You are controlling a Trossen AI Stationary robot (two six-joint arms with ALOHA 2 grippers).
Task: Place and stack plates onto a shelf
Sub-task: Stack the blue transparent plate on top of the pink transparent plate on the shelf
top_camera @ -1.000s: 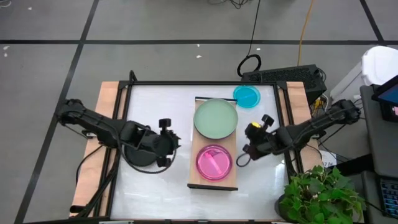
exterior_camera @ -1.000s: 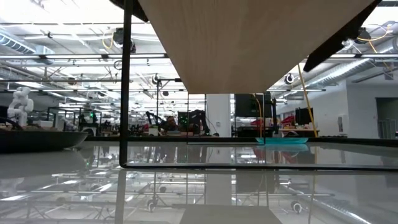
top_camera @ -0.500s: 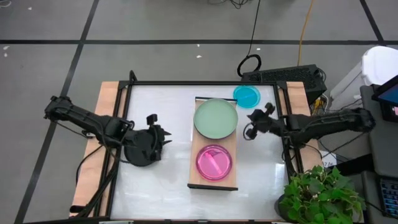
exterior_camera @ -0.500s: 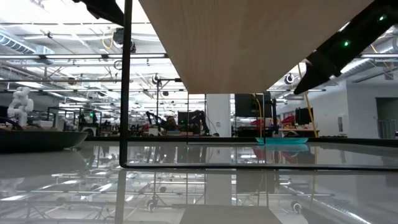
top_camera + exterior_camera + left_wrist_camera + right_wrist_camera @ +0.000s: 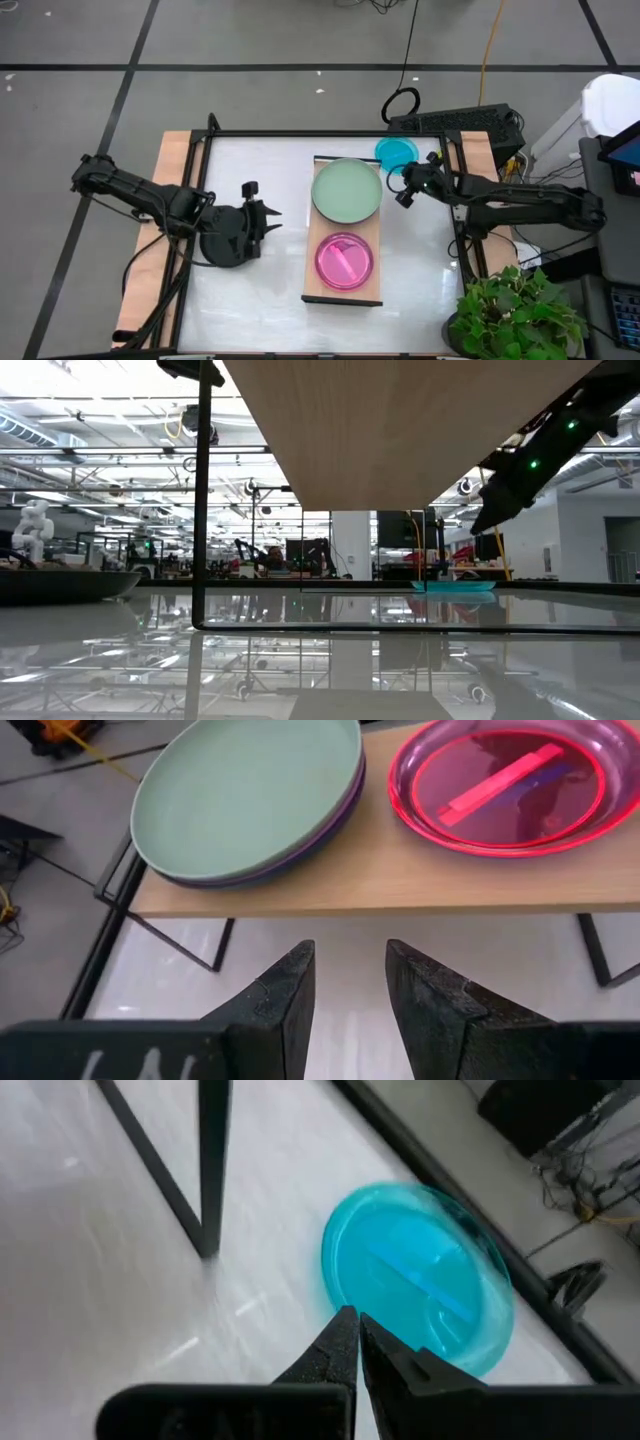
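The light-wood shelf point(image 5: 345, 292) stands on thin dark legs in the middle of the white table. On it a sage-green plate point(image 5: 347, 190) lies stacked on a purple plate point(image 5: 300, 860), with a pink plate point(image 5: 345, 260) on the board nearer me. A cyan plate point(image 5: 397, 152) rests flat on the table near the far edge. A black plate point(image 5: 222, 248) lies on the table left of the shelf. My left gripper point(image 5: 350, 948) is open and hovers at the black plate's right rim, facing the shelf. My right gripper point(image 5: 354, 1316) is shut, just short of the cyan plate point(image 5: 420, 1285).
The shelf's dark frame leg point(image 5: 210, 1170) stands close to the cyan plate. Black rails point(image 5: 330, 134) border the table. A keyboard point(image 5: 460, 122) lies past the far right corner and a potted plant point(image 5: 515, 310) stands at the near right corner.
My right gripper has swung from beside the sage-green plate toward the table's far edge, stretching out to just short of the cyan plate. My left arm has drawn back a little toward the table's left edge, its gripper staying over the black plate. No plate has moved.
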